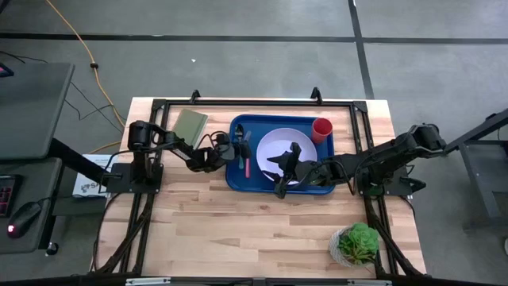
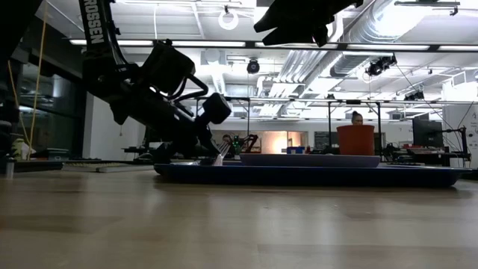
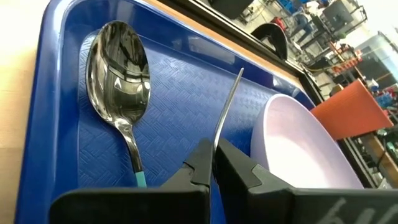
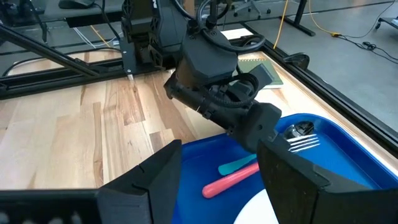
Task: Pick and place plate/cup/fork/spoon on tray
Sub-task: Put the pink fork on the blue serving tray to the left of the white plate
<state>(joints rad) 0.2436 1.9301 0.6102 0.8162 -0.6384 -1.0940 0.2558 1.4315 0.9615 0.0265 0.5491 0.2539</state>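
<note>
we see the left gripper [image 1: 225, 151] down at the left end of the tray [image 1: 238, 182], its fingers [image 3: 239, 171] pinched fully together on the fork [image 4: 249, 171], which shows edge-on as a thin metal line between them in the left wrist view; the fork's pink handle lies on the tray floor with the tines [image 4: 303, 144] toward the tray's far left part

the spoon [image 3: 118, 74] lies flat in the tray just beside the fork, bowl up, teal handle [image 4: 236, 165] next to the pink one, not touched by the fingers

the plate [image 1: 284, 151] sits in the middle of the tray, the cup [image 1: 321, 129] upright in the tray's far right corner, just beside the plate

the right gripper [image 1: 279, 171] hangs above the plate's near edge, jaws half open, holding nothing, clear of the tray in the low view

an olive-green rectangle [image 1: 190, 124] lies on the table [image 1: 238, 230] left of the tray, a small green plant [image 1: 356, 245] sits near the table's near right corner
</note>
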